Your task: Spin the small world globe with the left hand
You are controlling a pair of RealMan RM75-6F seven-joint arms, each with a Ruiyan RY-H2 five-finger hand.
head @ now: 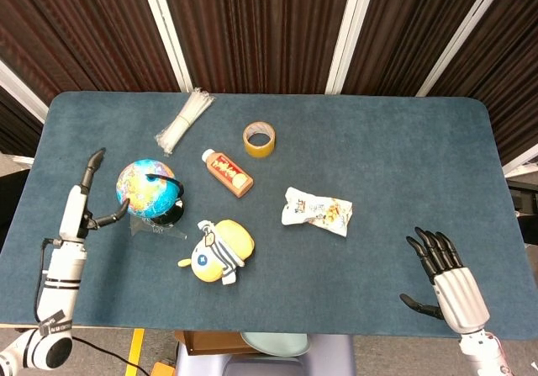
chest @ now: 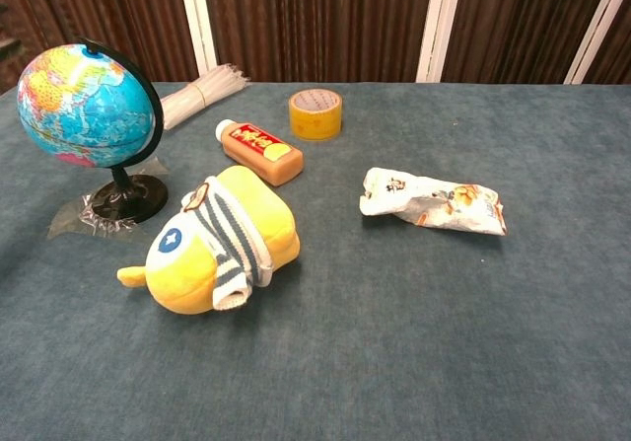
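The left hand (head: 84,203) lay open just left of the globe (head: 148,188), fingers spread. The right hand (head: 445,279) rested open at the worktop's (head: 395,157) near right edge.

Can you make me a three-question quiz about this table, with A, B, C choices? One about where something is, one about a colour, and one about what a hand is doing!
1. What lies right in front of the globe?
A. the tape roll
B. the yellow plush toy
C. the snack packet

2. What colour is the tape roll?
A. yellow
B. green
C. pink

3. What is the left hand doing?
A. squeezing the toy
B. lifting the bottle
C. holding nothing, fingers apart beside the globe

Answers: 1 B, the toy lies nearest, just in front of the stand. 2 A, the roll looks yellow. 3 C, its fingers are spread and empty.
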